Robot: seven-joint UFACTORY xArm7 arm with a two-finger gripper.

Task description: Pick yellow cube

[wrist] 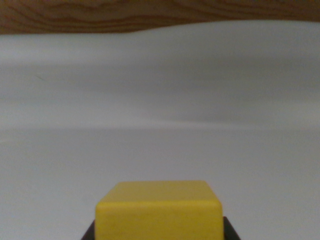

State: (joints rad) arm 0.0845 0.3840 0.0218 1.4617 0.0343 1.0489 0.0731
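Only two small dark bits of the pincer (159, 231) show, one at each bottom corner of the yellow cube (159, 212). One dark bit peeks out on the wrist view's left and the other on the wrist view's right, right at the bottom edge. Each bit sits tight against a side of the cube, so the pincer looks closed on the cube, holding it between the two sides (the tips themselves are mostly hidden behind the block).

The yellow cube is at the bottom middle of the picture, very close to the camera. Its top face and its front face both show, and the bottom of the block is cut off by the edge of the picture. Its corners are soft and rounded. I cannot tell if the cube rests on the surface or is lifted off it.

Past the cube is a wide, plain, pale grey surface (160, 150) that fills most of the view. It looks blurry and smooth. Far at the top runs a strip of brown wood (125, 15) with wavy grain lines.
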